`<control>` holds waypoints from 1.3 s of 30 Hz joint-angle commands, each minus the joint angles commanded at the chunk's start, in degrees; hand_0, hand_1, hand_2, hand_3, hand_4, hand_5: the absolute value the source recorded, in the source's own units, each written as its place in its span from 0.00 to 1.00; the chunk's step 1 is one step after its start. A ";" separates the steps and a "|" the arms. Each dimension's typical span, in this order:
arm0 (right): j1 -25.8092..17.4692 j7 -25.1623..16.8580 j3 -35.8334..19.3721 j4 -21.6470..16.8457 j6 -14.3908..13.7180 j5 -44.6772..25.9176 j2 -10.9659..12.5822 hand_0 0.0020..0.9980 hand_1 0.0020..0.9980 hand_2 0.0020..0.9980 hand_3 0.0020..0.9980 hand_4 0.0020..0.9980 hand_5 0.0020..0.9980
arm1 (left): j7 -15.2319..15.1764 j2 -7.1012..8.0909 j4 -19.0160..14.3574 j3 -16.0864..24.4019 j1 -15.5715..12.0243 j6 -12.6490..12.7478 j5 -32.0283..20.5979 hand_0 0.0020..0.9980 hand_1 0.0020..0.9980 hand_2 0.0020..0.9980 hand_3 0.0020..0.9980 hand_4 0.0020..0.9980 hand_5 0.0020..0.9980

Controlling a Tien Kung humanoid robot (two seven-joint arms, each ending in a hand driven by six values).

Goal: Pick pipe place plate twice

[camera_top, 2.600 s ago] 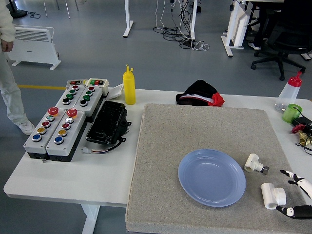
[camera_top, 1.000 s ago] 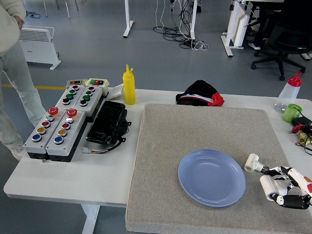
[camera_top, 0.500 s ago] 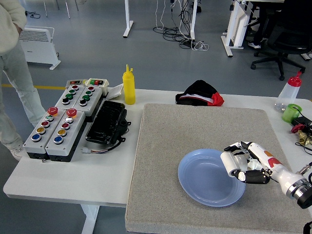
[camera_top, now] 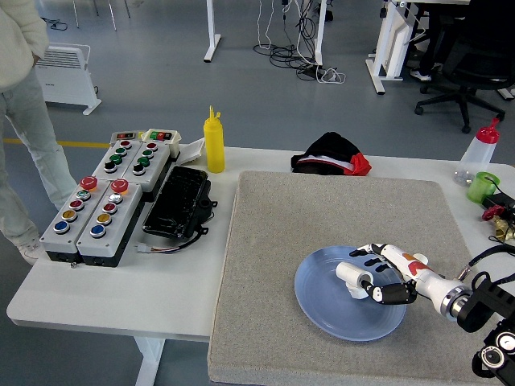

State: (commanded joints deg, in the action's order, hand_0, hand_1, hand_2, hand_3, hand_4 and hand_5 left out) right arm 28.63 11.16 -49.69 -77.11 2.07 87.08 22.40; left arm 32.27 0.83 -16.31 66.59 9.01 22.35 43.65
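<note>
Pipe (camera_top: pixel 352 277) sits released by the right hand (camera_top: pixel 380 277), on the blue plate (camera_top: pixel 322 310).

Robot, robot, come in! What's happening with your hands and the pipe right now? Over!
Right hand open beside white pipe piece on the blue plate. Already released. Left hand out of view. Second pipe piece partly visible. Nothing blocking the plate.

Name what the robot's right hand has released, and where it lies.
The right hand has released a white pipe fitting, and it lies on the blue plate.
</note>
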 joint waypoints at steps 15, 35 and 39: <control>-1.94 -1.85 -6.39 -3.83 -0.37 0.95 2.23 1.00 0.94 1.00 0.97 0.68 0.15 | 0.24 -0.09 -0.05 0.39 -0.10 0.04 0.62 0.59 0.57 0.60 0.59 0.49 1.00; -0.35 -6.28 -5.76 11.29 0.44 -0.93 3.87 1.00 0.93 1.00 0.96 0.72 0.20 | 0.78 -0.45 -0.28 0.78 -0.71 0.30 1.16 0.59 0.57 0.60 0.59 0.48 1.00; 0.97 -7.69 -3.52 16.08 -0.23 -1.50 2.98 1.00 0.93 1.00 0.96 0.72 0.20 | 0.77 -0.44 -0.24 0.62 -0.71 0.13 0.97 0.59 0.57 0.60 0.59 0.48 1.00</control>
State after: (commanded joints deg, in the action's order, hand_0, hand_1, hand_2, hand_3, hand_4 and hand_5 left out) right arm 29.59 3.47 -53.21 -61.03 1.84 85.58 25.38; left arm 33.04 0.39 -16.56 67.21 8.30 22.48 44.61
